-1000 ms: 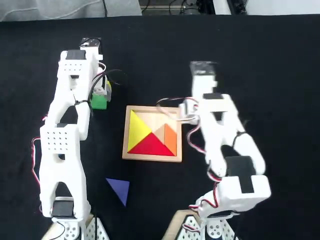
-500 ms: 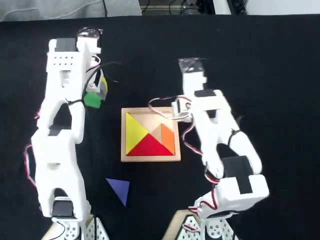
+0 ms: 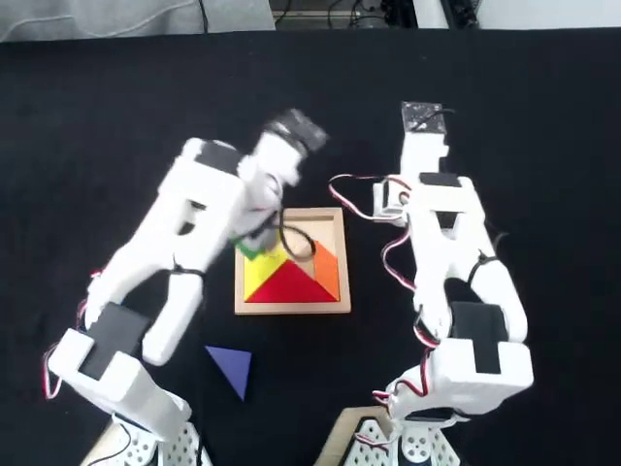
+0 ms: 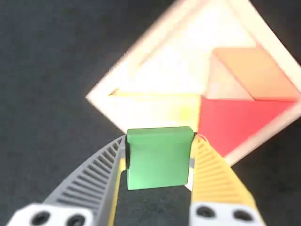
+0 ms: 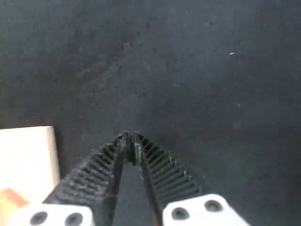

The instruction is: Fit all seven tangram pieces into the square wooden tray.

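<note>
The square wooden tray lies mid-table and holds a yellow triangle, a red triangle and an orange piece. My left gripper hangs over the tray's far left corner, shut on a green square. In the left wrist view the tray sits just beyond the green square, with bare wood in its far part. A blue triangle lies on the cloth in front of the tray. My right gripper is shut on nothing over the black cloth beyond the tray's far right corner.
The black cloth covers the whole table. The right arm stands close along the tray's right side, with loose wires over the tray's far right corner. The left arm crosses diagonally from the near left.
My left arm has swung right from the table's far left to above the tray, carrying the green square. The right arm has shifted a little to the right, off the tray.
</note>
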{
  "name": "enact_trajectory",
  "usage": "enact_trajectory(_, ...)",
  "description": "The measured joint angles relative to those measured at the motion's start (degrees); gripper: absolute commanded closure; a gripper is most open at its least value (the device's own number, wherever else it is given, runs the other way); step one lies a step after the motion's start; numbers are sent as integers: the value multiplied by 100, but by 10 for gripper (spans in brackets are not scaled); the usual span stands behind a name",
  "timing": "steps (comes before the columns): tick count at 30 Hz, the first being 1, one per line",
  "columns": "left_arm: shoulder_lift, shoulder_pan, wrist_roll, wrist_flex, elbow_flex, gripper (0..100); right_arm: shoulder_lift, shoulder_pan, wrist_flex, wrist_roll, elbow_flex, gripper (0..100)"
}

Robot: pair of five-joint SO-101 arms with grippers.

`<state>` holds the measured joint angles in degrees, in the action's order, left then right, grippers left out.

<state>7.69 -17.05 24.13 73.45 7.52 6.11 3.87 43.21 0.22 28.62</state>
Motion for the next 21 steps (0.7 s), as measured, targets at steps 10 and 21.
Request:
enact_trajectory(10, 0, -624, 237, -1020, 352, 927, 123, 44, -246, 114, 0, 987)
enact_trajectory(21, 404, -615, 114, -1591, 431, 812, 123, 62, -325, 114, 0, 987)
